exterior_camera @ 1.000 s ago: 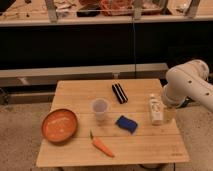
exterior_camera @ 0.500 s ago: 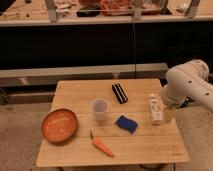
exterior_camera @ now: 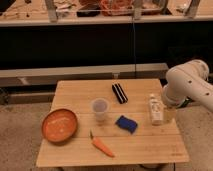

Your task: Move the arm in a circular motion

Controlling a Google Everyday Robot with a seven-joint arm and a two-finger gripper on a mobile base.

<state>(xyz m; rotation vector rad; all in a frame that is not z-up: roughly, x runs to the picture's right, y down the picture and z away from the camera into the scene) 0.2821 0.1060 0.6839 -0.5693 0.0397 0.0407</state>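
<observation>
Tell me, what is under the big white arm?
The gripper, held up beside a bottle on the table's right side. The arm hides whatever lies behind it.

On table (exterior_camera: 145,150): bottle (exterior_camera: 156,110); tool (exterior_camera: 171,114) apparently just right.

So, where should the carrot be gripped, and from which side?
I would grip the carrot across its thick middle, coming straight down from above: it lies flat on the table, tapering toward the front right, with free wood on both sides. The gripper sits under the arm at the right edge, beside the bottle.
</observation>
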